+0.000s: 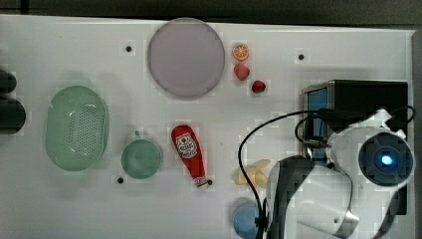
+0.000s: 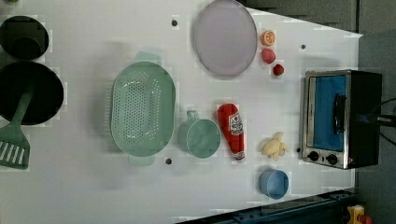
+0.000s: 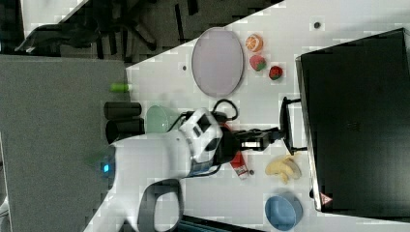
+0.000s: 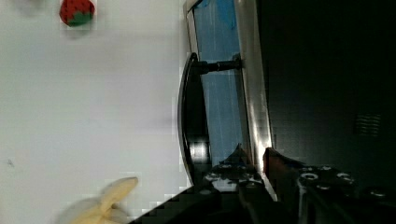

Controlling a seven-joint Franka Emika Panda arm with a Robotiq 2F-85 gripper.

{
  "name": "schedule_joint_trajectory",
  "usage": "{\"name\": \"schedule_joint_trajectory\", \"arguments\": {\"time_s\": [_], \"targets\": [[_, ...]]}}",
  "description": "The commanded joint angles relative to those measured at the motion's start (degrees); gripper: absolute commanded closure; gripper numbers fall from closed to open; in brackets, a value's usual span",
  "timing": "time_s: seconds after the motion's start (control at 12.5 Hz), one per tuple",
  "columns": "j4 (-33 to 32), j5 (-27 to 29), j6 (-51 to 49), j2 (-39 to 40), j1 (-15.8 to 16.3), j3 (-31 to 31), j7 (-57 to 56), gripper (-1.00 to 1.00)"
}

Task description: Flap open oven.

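Observation:
The oven is a black box at the right view's right, with a silver front frame and a blue-tinted glass door. The door looks closed against the frame. Its black bar handle stands off the door on two posts. My gripper reaches across the table and its tip is above the oven's front edge, clear of the handle. In the wrist view the handle runs beside the glass, and my gripper shows a narrow gap between its fingers with nothing in it. The arm covers part of the oven in the top view.
A peeled banana lies on the white table just in front of the oven, with a blue cup beside it. A ketchup bottle, green cup, green colander, purple plate and toy fruit lie farther off.

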Motion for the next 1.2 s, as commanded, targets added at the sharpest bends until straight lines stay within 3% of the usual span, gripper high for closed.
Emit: {"name": "schedule_joint_trajectory", "arguments": {"time_s": [0.08,0.56,1.2], "targets": [[-0.3,0.2,0.9,2.3,-0.4,0.1,-3.4,0.65],[-0.6,1.3,6.6,8.7,-0.6,0.0,-3.4,0.65],[-2.3,1.1,6.7,9.2,0.9,3.4,-2.3,0.65]]}}
